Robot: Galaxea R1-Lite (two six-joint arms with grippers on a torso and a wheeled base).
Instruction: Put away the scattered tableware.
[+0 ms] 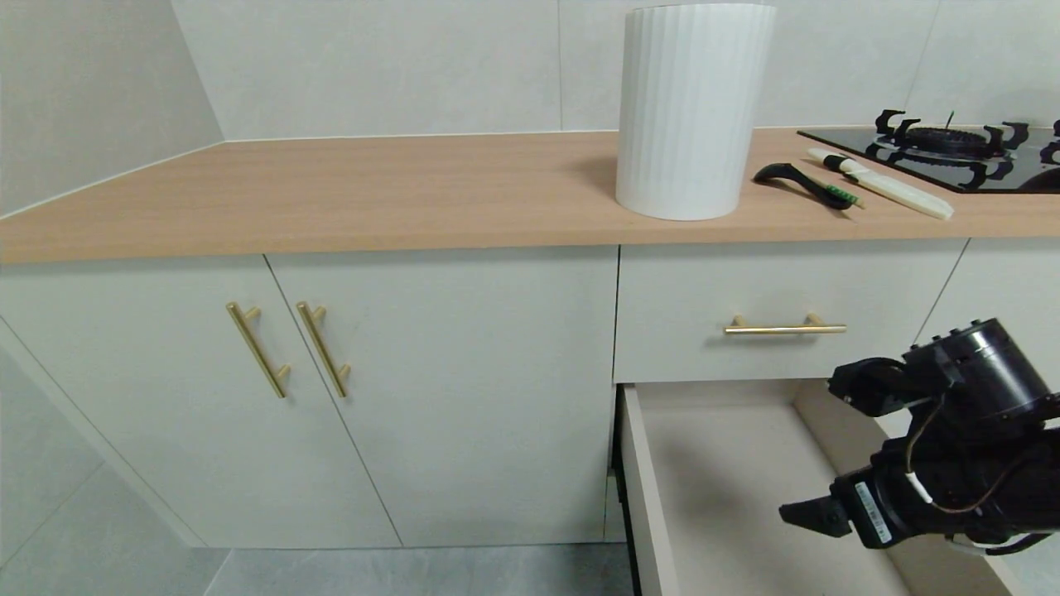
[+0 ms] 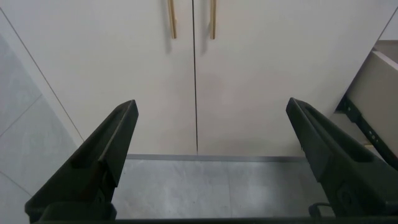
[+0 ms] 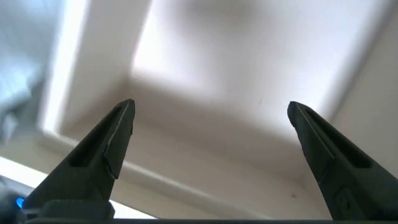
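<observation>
The scattered tableware lies on the wooden counter [image 1: 373, 190], towards its right end: a black utensil [image 1: 797, 181] with a curved end and, just beside it, a white knife [image 1: 890, 188] with a dark band near its handle. Both sit between a tall white ribbed container [image 1: 694, 108] and the black stove [image 1: 952, 153]; the knife lies closer to the stove. Below them, an upper drawer [image 1: 704, 285] with 1 brass bar handle is closed, and the lower drawer [image 1: 729, 488] under it is pulled out, its pale inside bare.

The right end effector [image 1: 810, 451] hangs over the right side of this open drawer, its 2 fingers spread wide apart and gripping nothing; its wrist view looks down into the drawer's inner corner. The left end effector [image 2: 210, 109] is also spread wide with nothing between its fingers, low down and facing the 2 cabinet doors [image 2: 249, 81] and the grey tiled floor [image 2: 211, 186].
</observation>
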